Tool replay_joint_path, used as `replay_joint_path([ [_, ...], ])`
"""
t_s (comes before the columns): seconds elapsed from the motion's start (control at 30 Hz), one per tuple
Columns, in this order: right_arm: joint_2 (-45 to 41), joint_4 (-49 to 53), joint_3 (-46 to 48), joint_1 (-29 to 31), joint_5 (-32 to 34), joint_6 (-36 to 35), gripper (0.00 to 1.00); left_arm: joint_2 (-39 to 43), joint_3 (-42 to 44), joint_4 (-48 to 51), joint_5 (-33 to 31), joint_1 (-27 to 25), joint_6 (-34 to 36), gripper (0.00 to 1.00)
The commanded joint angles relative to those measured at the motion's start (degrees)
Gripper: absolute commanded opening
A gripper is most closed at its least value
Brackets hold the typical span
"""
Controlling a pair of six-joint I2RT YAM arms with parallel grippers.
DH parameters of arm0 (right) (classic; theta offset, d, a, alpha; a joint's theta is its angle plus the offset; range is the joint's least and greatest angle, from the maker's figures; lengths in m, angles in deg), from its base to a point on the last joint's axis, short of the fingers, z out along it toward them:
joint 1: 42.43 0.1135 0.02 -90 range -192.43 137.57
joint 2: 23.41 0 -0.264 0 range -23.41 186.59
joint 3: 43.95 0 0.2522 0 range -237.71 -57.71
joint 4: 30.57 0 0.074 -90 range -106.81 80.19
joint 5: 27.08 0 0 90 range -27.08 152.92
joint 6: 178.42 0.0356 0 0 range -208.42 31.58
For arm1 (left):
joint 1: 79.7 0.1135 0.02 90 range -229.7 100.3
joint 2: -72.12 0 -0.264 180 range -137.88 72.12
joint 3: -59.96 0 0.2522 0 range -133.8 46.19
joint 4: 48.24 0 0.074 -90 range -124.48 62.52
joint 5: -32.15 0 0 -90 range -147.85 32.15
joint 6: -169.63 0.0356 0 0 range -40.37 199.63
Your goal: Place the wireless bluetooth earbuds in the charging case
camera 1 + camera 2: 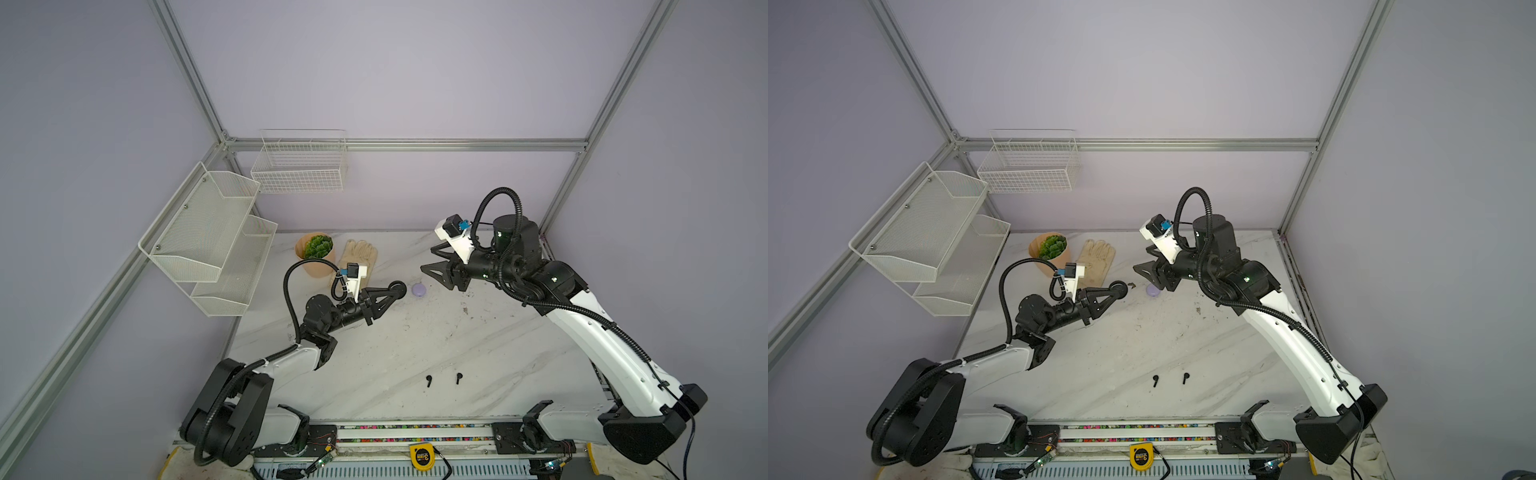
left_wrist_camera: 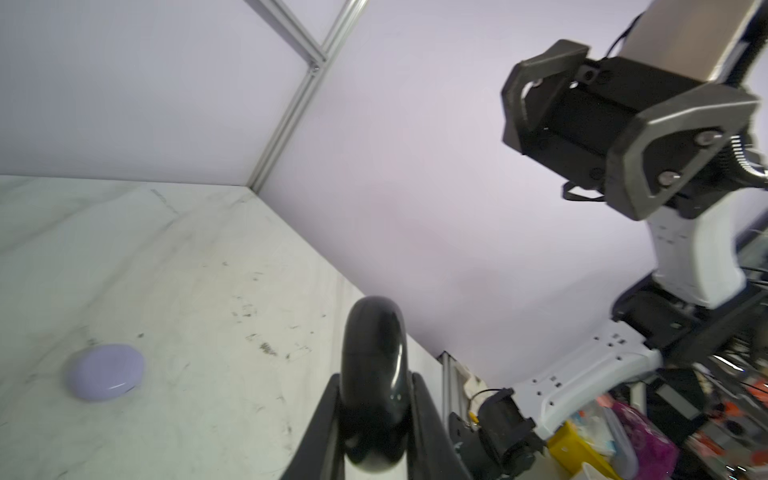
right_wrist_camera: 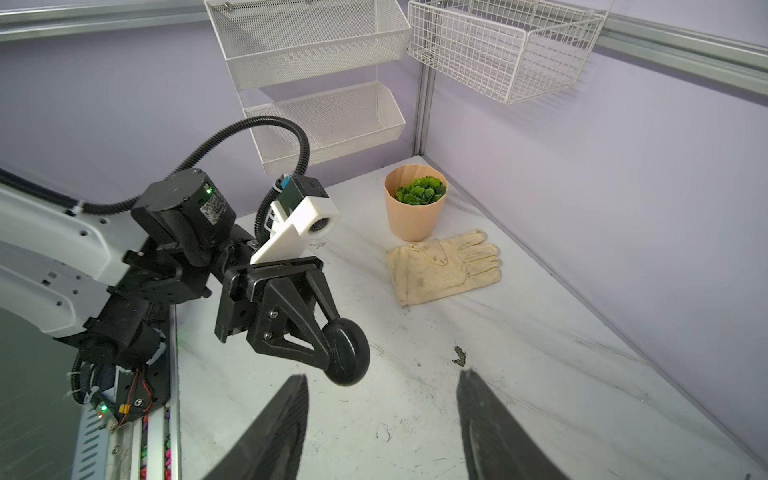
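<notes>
The left pincer [image 1: 392, 292] is clenched on a round black charging case [image 3: 347, 353], which looks closed, and holds it over the far middle of the surface [image 1: 415, 340]. Just to the right of it, a lilac charging case [image 1: 418, 289] lies closed on the surface. The right pincer [image 3: 382, 415] hovers near this lilac case, released, with nothing between its fingers. A black earbud [image 1: 429, 380] and a second black earbud [image 1: 459, 377] lie side by side at the near middle, well apart from both cases.
</notes>
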Motion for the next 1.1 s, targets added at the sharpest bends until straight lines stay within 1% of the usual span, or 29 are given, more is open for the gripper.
replay_joint_path([
  [0.0,-1.4,-2.7,2.2,-0.1,0.4,-2.9,0.61,6.0,-6.9,16.8,-11.2,-1.1,14.0,0.00],
  [0.07,-2.4,-5.2,4.2,-0.1,-0.1,-2.5,0.59,8.0,-6.2,16.6,-11.6,-1.6,16.4,0.00],
  [0.13,-3.1,-6.8,5.8,-0.1,-0.8,-2.5,0.58,8.9,-5.2,14.1,-10.1,-1.6,17.1,0.00],
  [0.3,-3.2,-4.7,6.5,-0.1,-2.0,-4.5,0.53,7.7,-1.2,0.4,-5.2,-1.6,14.3,0.00],
  [0.4,-3.5,-4.3,7.0,0.1,-2.7,-4.6,0.50,7.3,-0.4,-2.3,-4.0,-1.6,14.6,0.00],
  [0.43,-4.0,-4.9,7.6,0.4,-2.7,-4.6,0.49,7.2,-0.2,-3.2,-2.2,-1.6,15.0,0.00],
  [0.5,-5.4,-7.3,10.0,1.8,-1.7,-5.1,0.50,6.6,0.1,-5.0,-1.0,-1.6,14.8,0.00],
  [0.57,-7.1,-11.1,13.2,3.4,-0.1,-5.6,0.50,4.9,0.8,-9.4,0.5,-1.7,13.9,0.00],
  [0.63,-8.6,-13.8,16.0,4.7,0.4,-6.9,0.51,2.1,1.5,-16.5,2.3,-1.7,11.9,0.00],
  [0.7,-8.7,-14.7,16.8,5.5,1.3,-7.7,0.51,-1.0,1.7,-23.9,4.4,-1.7,10.2,0.00],
  [0.73,-8.6,-14.8,16.7,5.8,2.0,-8.3,0.51,-2.6,1.2,-26.0,5.6,-1.7,9.5,0.00],
  [0.8,-8.0,-15.3,16.6,6.2,3.0,-9.0,0.51,-4.7,0.1,-27.0,7.4,-1.6,8.5,0.00],
  [0.9,-7.3,-16.5,16.5,6.8,4.9,-10.1,0.52,-7.1,-0.6,-29.5,7.6,-1.7,7.0,0.00],
  [0.93,-7.0,-16.9,16.5,6.9,5.2,-10.4,0.53,-7.3,-0.8,-31.1,7.6,-1.7,6.4,0.00],
  [0.97,-6.6,-16.9,16.4,6.9,5.2,-10.7,0.53,-9.8,-0.8,-32.3,7.7,-1.7,5.9,0.00],
  [1.0,-6.1,-16.8,16.1,7.0,5.4,-10.9,0.53,-10.6,-0.9,-33.7,7.8,-1.7,5.1,0.00],
  [1.07,-4.9,-16.2,15.5,7.0,5.6,-11.3,0.54,-11.6,-1.3,-34.3,8.1,-1.6,3.8,0.00],
])
